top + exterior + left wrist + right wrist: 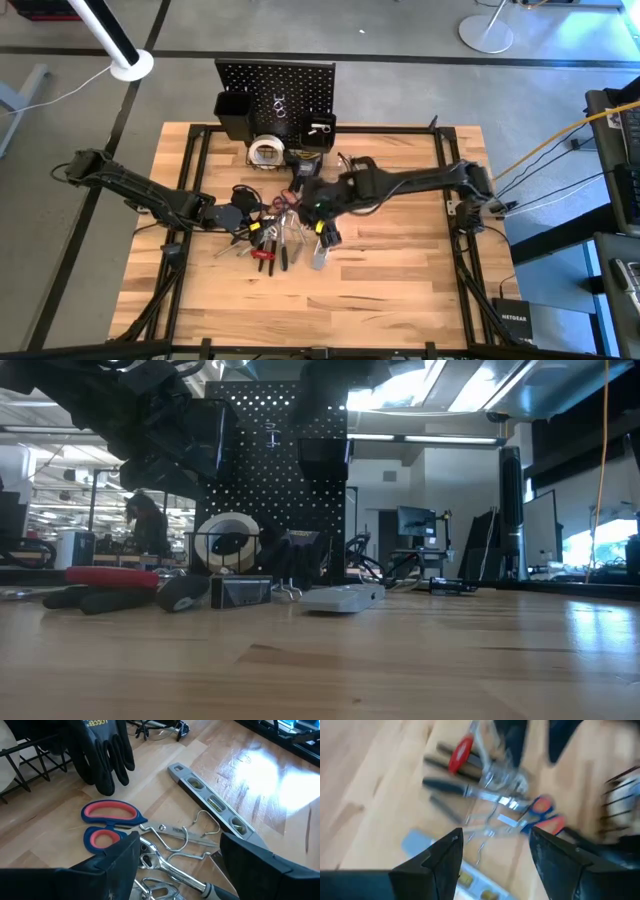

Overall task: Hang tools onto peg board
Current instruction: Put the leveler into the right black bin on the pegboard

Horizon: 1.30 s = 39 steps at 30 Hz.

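hovering released over the tools (280,240) heaped on the bench (400,300), right tool (318,212) and left tool (245,215) both gape; scissors (112,822) just ahead of the left tool, peg board (275,85) beyond.

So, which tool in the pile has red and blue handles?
The scissors: red-and-blue loop handles, lying flat near the black gloves. The level is grey with yellow-green vials.

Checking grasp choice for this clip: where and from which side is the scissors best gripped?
Probably from straight above, pinching across the blades just past the pivot. The scissors lie flat on the table, closed; the red and blue loop handles are wide and flat, while wire hooks and pliers crowd the blade tips. The left tool is open over them.
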{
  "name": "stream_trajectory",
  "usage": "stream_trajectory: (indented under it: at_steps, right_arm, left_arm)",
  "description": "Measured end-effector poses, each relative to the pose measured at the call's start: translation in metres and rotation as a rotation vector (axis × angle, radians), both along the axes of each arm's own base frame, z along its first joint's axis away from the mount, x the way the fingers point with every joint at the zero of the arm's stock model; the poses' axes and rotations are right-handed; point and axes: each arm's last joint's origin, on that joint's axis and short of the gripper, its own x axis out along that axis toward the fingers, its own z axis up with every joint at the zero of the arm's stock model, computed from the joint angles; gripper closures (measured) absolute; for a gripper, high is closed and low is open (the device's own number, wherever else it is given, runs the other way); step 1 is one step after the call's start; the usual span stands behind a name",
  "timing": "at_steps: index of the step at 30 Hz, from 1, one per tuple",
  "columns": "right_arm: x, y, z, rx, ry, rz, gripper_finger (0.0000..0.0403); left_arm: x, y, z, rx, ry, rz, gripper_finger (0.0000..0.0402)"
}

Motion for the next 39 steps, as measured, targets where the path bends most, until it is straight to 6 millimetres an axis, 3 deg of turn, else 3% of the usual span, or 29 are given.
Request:
stream_trajectory:
  at_steps: [5,13,23,39]
  right_arm:
    - [0.010,0.006,-0.039,-0.012,0.146,0.011,0.0176]
    - [0.028,0.008,-0.081,-0.009,0.213,0.017,0.0176]
    - [0.046,0.015,-0.116,0.014,0.191,0.126,0.0176]
    - [0.062,0.023,-0.147,0.044,0.130,0.266,0.0179]
  left_arm:
    - [0.000,-0.001,0.000,-0.001,0.000,-0.005,0.0141]
    - [0.000,-0.001,0.000,-0.002,-0.001,-0.005,0.0141]
    - [0.000,-0.001,0.000,0.000,0.003,-0.006,0.0141]
    - [0.000,-0.001,0.000,0.004,0.003,-0.009,0.0141]
